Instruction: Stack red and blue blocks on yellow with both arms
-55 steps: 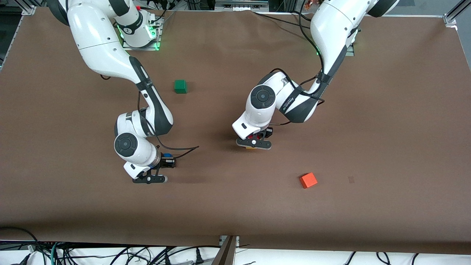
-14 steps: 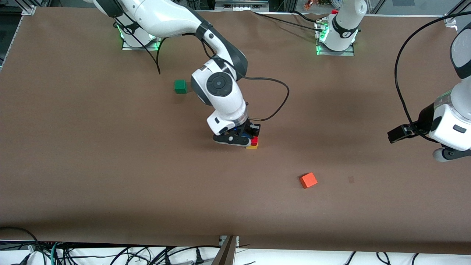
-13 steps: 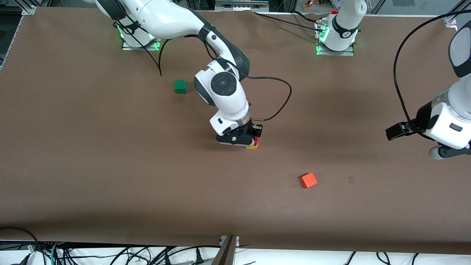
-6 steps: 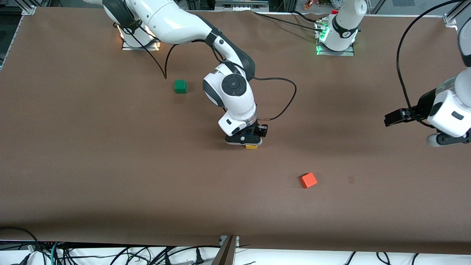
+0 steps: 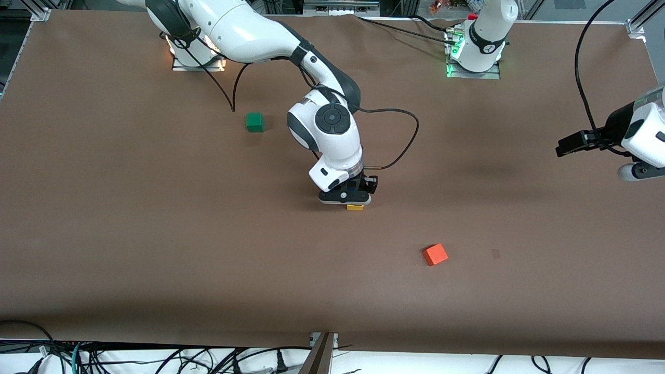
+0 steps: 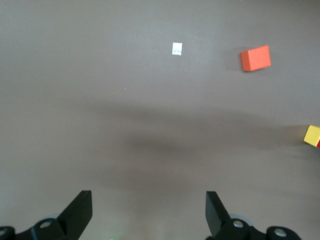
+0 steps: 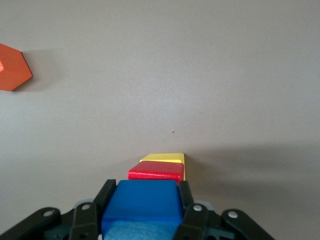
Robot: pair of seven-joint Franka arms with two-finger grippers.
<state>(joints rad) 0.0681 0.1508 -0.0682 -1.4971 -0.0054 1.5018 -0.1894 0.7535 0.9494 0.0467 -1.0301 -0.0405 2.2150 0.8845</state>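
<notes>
Blue block [image 7: 141, 201] stays clenched in my right tool [image 7: 142, 210] to seat squarely over red block [image 7: 155, 173] and yellow [image 7: 165, 158]; my left tool [image 6: 147, 212] waits released.

robotics lab bench, not a home or shop. two white franka arms, right arm [image 5: 260, 31] and left arm [image 5: 486, 31], are bolted to metal base plates [image 5: 473, 72] with green status leds, along one edge of a big table [image 5: 104, 234] covered in plain brown matting. aluminium extrusion framing [image 5: 636, 23] sits at the corners. loose black cables [image 5: 156, 358] and plugs pile up under the edge nearest the front camera. only props on the surface are small coloured test cubes, e.g. green cube [image 5: 254, 122] and orange cube [image 5: 435, 254].
</notes>
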